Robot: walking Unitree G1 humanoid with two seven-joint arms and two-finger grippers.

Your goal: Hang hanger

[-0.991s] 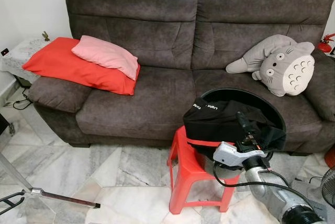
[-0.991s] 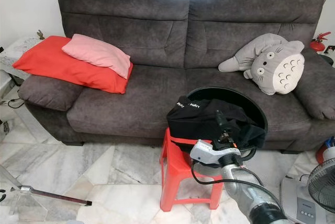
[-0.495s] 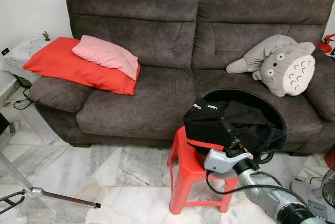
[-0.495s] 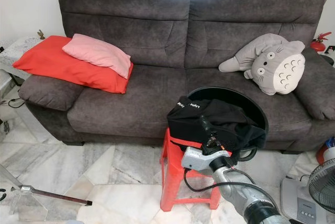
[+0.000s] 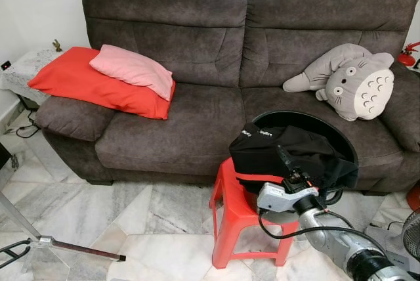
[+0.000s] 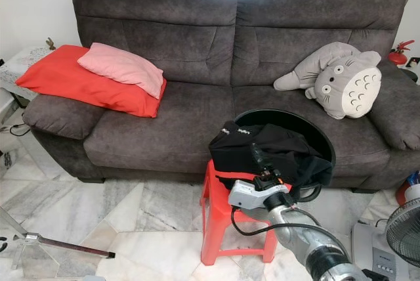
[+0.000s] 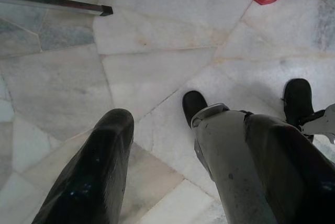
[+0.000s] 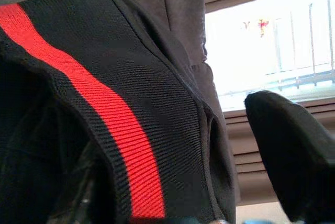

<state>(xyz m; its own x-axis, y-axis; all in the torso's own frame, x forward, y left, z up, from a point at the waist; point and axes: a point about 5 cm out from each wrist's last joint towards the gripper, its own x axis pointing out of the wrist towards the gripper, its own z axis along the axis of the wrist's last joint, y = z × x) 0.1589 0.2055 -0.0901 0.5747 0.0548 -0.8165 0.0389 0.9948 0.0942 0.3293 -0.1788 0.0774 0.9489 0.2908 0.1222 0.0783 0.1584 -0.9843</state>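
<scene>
A black garment [image 5: 262, 148] with a red stripe lies heaped on a red plastic stool [image 5: 231, 210] in front of the sofa, spilling over a round black basket [image 5: 331, 123]. My right gripper [image 5: 287, 161] reaches up from the lower right and rests against the garment's front. In the right wrist view its fingers [image 8: 293, 156] stand wide apart, with the striped fabric [image 8: 131, 103] close before them. My left gripper [image 7: 188, 123] hangs open over the marble floor beside my own feet. I cannot make out a hanger among the folds.
A dark brown sofa [image 5: 197, 51] fills the back, holding red [image 5: 79, 84] and pink [image 5: 131, 67] pillows at the left and a grey plush toy [image 5: 354, 77] at the right. A metal stand's foot bar [image 5: 82, 249] lies low left. A fan [image 6: 403, 223] stands at the right.
My right gripper slid a little left along the garment's front, then held there. The garment's folds shifted slightly. The left arm stayed still.
</scene>
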